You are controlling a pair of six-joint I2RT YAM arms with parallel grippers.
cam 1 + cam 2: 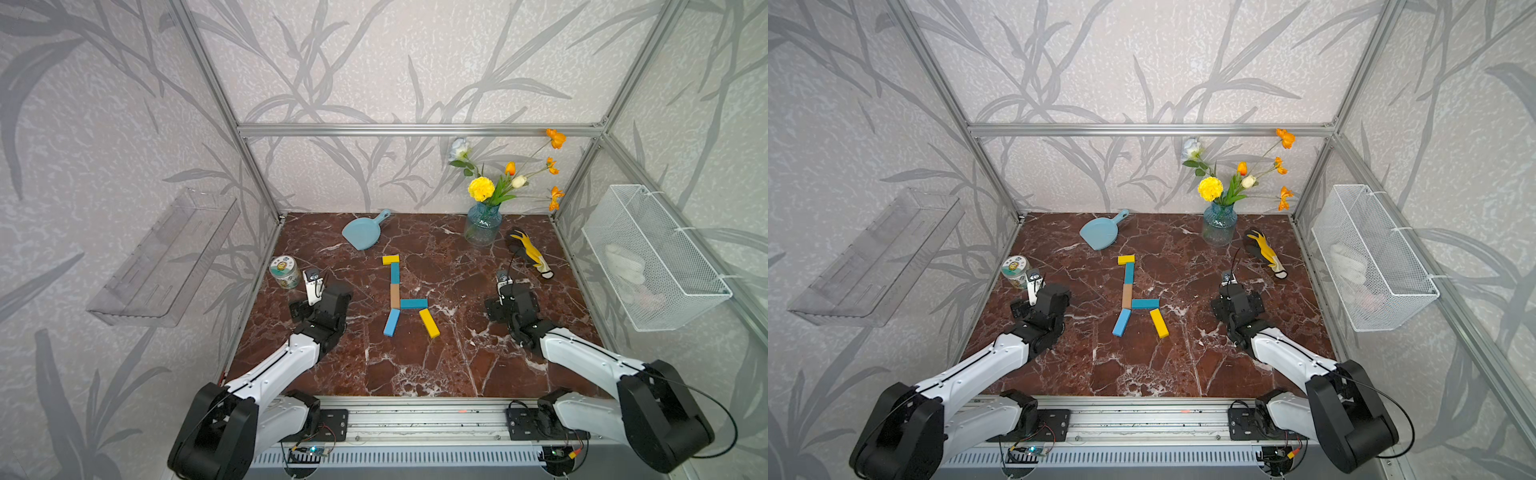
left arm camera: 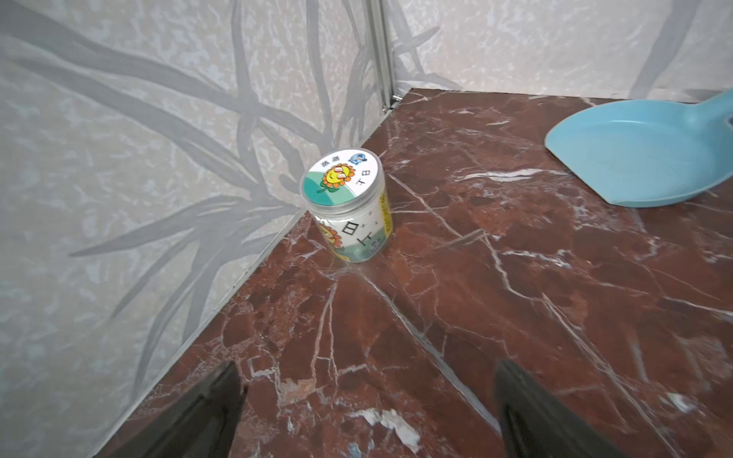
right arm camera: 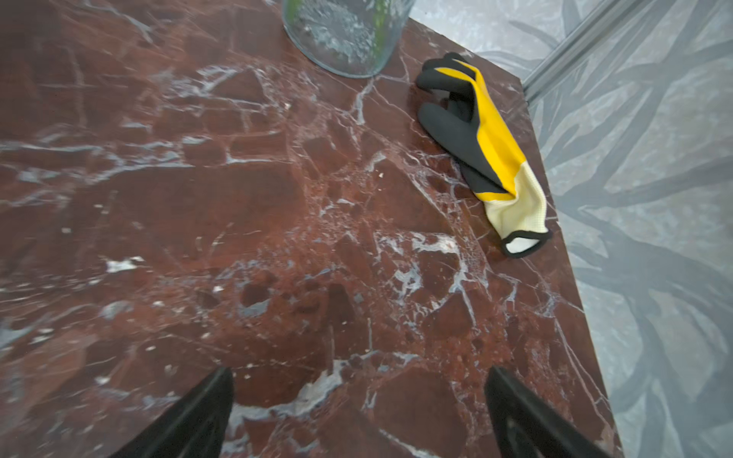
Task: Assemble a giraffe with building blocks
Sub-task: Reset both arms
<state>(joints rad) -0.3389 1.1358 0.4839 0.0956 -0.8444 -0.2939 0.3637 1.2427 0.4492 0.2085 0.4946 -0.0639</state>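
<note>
The giraffe [image 1: 399,297] lies flat in the middle of the marble table [image 1: 415,365] in both top views. Its building blocks are a short yellow head [image 1: 390,259], a teal [image 1: 395,272] and tan [image 1: 395,296] neck, a teal body [image 1: 414,304], a light-blue leg [image 1: 391,322] and a yellow leg [image 1: 429,323]. My left gripper [image 2: 368,380] hovers left of it, open over bare marble. My right gripper [image 3: 360,380] is to its right, open and holding nothing. Neither touches a block.
A printed can [image 2: 345,206] stands by the left wall. A pale-blue dustpan [image 1: 365,231] lies at the back. A glass vase of flowers [image 1: 482,224] and a yellow-black glove [image 3: 484,146] are at the back right. A wire basket [image 1: 652,257] hangs on the right wall.
</note>
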